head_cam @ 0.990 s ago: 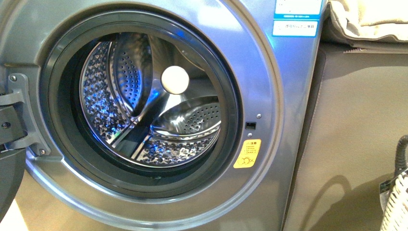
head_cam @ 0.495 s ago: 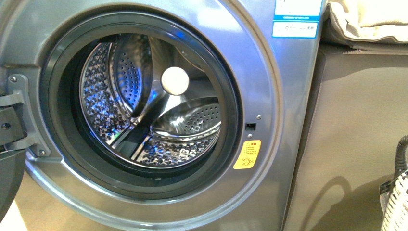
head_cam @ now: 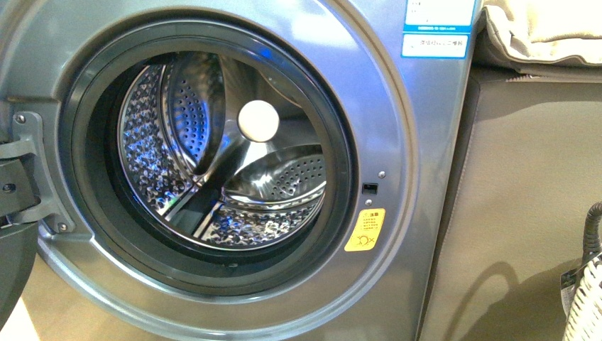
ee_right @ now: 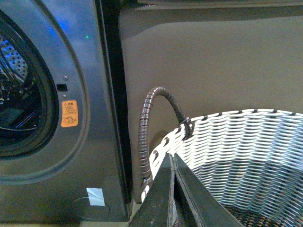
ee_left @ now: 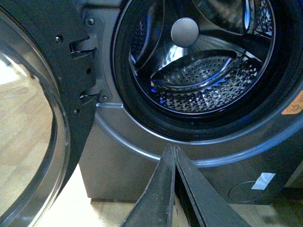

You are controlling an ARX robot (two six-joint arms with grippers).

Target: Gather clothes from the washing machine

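Note:
The grey washing machine (head_cam: 397,128) fills the front view with its door swung open to the left. Its perforated steel drum (head_cam: 213,149) shows no clothes in any view. A yellow sticker (head_cam: 365,229) sits right of the opening. My left gripper (ee_left: 172,147) is shut and empty, low in front of the machine's lower rim, with the open glass door (ee_left: 33,118) beside it. My right gripper (ee_right: 171,156) is shut and empty, over the near rim of the white woven basket (ee_right: 236,142). Neither gripper shows in the front view.
The basket's dark wrapped handle (ee_right: 147,123) arches up beside the machine's right side. The basket edge (head_cam: 586,298) shows at the front view's lower right. A brown panel (head_cam: 525,185) stands right of the machine, with beige padding (head_cam: 539,28) on top. A white round hub (head_cam: 258,119) sits in the drum.
The front view has shifted slightly, so the machine sits a little lower in the picture. Nothing else has moved.

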